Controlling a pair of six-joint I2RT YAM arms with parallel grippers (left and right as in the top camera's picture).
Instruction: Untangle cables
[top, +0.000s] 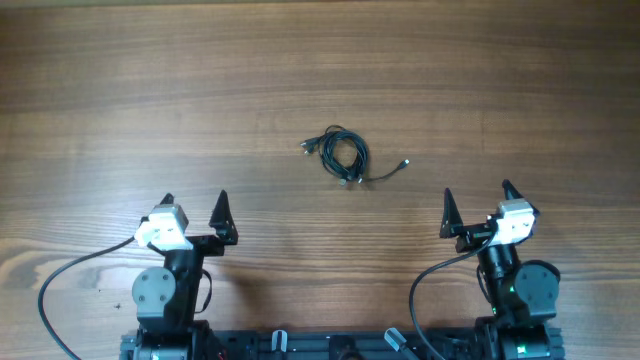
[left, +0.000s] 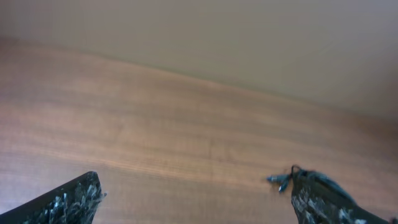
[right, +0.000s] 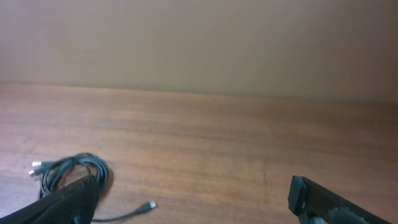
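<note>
**Location of task item.** The cables (top: 340, 155) lie as one small coiled knot on the bare wooden table (top: 320, 60). The knot sits centrally, farther out than both arms and between them. One loose plug end (top: 404, 163) trails out of the knot to the right. A cluster of plugs shows at its far-left edge.

**Gripper condition.** The left gripper (top: 195, 205) is wide apart and empty, its fingers (left: 68, 202) clear of everything. The right gripper (top: 478, 200) is likewise spread wide, and its fingers (right: 336, 202) hold and touch nothing. Both sit on the near side, well apart from the knot.

**Step in hand (assessment).** This appears to be the approach, with no cord seized yet. The trailing end on the right looks the best first purchase for the right arm, as it is free of the coil. The left arm would do well to steady the coil from its left side. The cords are very thin and lie flat on the wood, so the fingertips should probably close low, at table level. A slow pull away from the coil would limit tightening.
</note>
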